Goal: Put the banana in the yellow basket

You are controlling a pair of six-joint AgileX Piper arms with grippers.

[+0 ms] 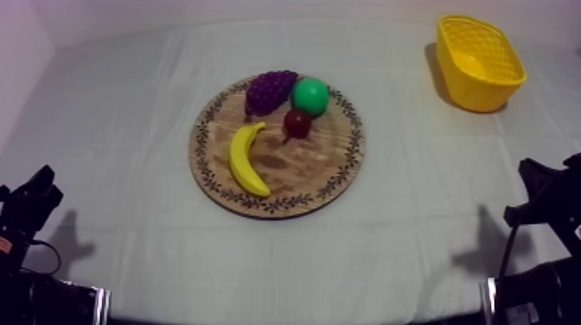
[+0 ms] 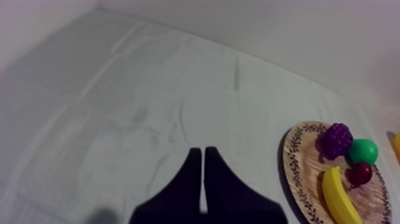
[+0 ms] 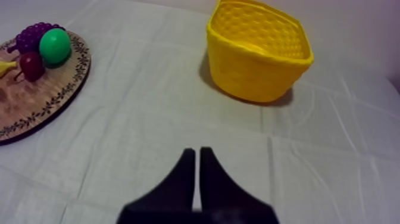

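Left fingers [image 2: 191,179] and right fingers [image 3: 186,179] lie pressed together, empty, so nothing is done: banana [image 1: 246,160] on the board [image 1: 322,166], basket [image 1: 471,88] well apart.

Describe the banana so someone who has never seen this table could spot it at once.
Find the round wooden board with the patterned rim. In the top view, the banana lies on its left half, nearer the camera than the bunch of grapes. It alone is long, curved and yellow; the grapes, green fruit and small red fruit are rounded.
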